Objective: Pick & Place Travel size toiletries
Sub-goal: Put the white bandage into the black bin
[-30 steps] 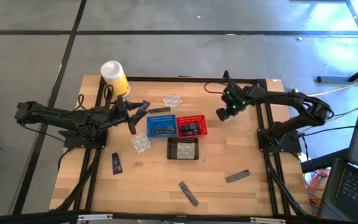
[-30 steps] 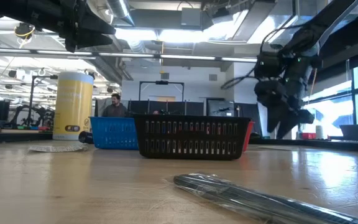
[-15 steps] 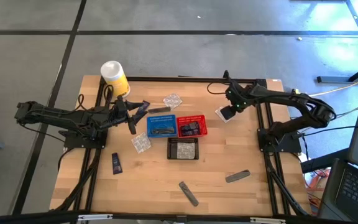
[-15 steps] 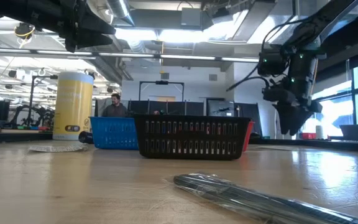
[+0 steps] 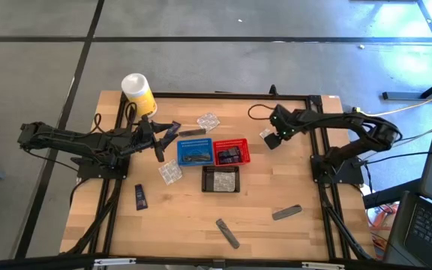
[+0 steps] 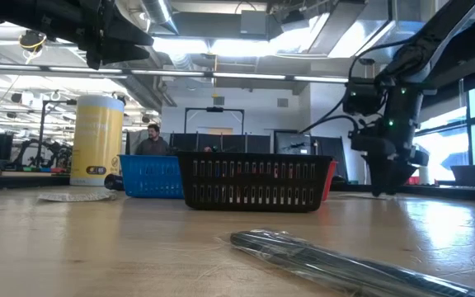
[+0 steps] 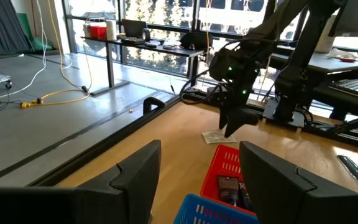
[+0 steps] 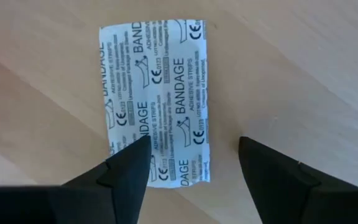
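A white paper packet printed BANDAGE (image 8: 154,99) lies flat on the wooden table, to the right of the red basket (image 5: 232,152). My right gripper (image 8: 194,155) (image 5: 274,139) hangs open just above the packet and points down. One finger covers the packet's near corner and the other stands beside its edge; I cannot tell whether they touch it. My left gripper (image 7: 197,168) (image 5: 161,140) is open and holds nothing, raised left of the blue basket (image 5: 193,152). Grey tubes (image 5: 286,213) (image 5: 228,233), a navy sachet (image 5: 140,196) and clear packets (image 5: 170,172) (image 5: 208,120) lie on the table.
A black basket (image 5: 220,179) sits in front of the blue and red ones. A white-and-yellow canister (image 5: 137,91) stands at the far left corner. Another grey tube (image 5: 192,133) lies behind the blue basket. A person (image 6: 149,140) sits in the room beyond.
My right gripper has come down toward the table over the bandage packet. It has also turned from a slant to pointing straight down.
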Controlling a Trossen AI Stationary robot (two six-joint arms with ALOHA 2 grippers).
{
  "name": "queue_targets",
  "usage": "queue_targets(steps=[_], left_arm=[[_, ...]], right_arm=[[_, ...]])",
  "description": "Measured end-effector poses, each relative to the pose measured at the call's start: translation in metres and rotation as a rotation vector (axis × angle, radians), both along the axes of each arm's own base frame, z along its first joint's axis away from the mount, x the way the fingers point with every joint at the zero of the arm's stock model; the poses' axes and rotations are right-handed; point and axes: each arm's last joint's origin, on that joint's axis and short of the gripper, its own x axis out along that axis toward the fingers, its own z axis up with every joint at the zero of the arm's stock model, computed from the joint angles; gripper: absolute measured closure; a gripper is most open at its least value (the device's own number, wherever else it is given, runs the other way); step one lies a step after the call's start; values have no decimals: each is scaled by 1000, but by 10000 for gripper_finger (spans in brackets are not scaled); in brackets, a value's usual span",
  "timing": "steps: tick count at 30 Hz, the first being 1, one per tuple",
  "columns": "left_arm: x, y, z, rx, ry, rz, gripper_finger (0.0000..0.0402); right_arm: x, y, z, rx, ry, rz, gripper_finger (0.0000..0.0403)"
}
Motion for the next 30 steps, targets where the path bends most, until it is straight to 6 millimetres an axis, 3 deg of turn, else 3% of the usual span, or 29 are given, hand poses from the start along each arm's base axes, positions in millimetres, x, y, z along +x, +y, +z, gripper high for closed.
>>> queue_targets(steps=[9, 30], left_arm=[[0, 0, 0, 0, 0, 0, 190], [0, 0, 0, 0, 0, 0, 190]], right_arm=[[7, 7, -5, -53, 41, -7, 204], [8, 8, -6, -50, 35, 12, 362]])
